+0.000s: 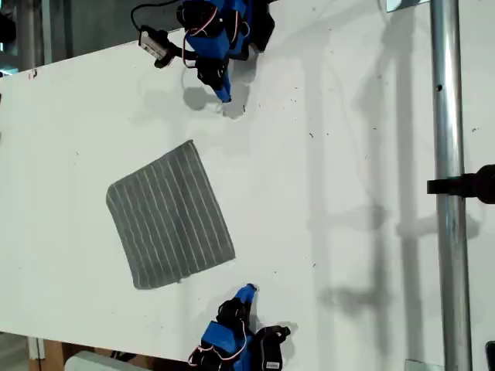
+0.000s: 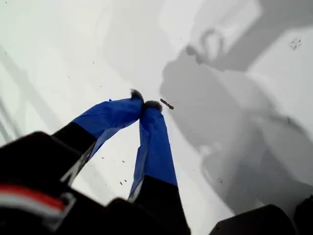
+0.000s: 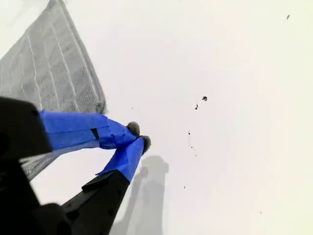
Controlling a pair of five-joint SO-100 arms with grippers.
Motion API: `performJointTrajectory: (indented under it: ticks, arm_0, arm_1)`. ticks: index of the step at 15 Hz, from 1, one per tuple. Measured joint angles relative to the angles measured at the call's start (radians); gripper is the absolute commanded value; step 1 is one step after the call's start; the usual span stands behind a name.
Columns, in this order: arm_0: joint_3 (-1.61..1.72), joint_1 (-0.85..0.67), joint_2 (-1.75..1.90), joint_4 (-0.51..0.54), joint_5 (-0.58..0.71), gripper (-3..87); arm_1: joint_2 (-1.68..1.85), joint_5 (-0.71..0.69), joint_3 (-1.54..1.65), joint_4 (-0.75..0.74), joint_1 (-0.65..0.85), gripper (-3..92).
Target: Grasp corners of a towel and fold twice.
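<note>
The grey striped towel (image 1: 170,216) lies flat and unfolded on the white table, left of centre in the exterior view. Its corners (image 1: 191,143) (image 1: 232,253) point toward the two arms. My first gripper (image 1: 224,96) (image 2: 145,102) is at the top of the exterior view, over bare table above the towel. It is shut with nothing in it. My second gripper (image 1: 249,291) (image 3: 138,135) is at the bottom of the exterior view, also shut and holding nothing. It hangs just off one towel corner (image 3: 100,106) without touching it.
A metal pole (image 1: 448,193) with a black clamp (image 1: 473,185) runs down the exterior view's right side. A small black device on a cable (image 1: 155,45) lies beside the first arm's base. The table's front edge (image 1: 93,346) runs along the bottom left of the exterior view.
</note>
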Motion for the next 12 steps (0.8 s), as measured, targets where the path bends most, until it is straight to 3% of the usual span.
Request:
performJointTrajectory:
  ticks: [9,12]
  arm_0:
    - [0.0,0.012,0.0,0.0,-0.018,-2.8]
    - [0.0,0.014,0.0,0.0,-0.018,-2.8]
  arm_1:
    - [-0.006,-0.011,-0.006,0.0,-0.026,-0.3]
    - [-0.233,-0.213,-0.204,-0.049,0.025,1.8]
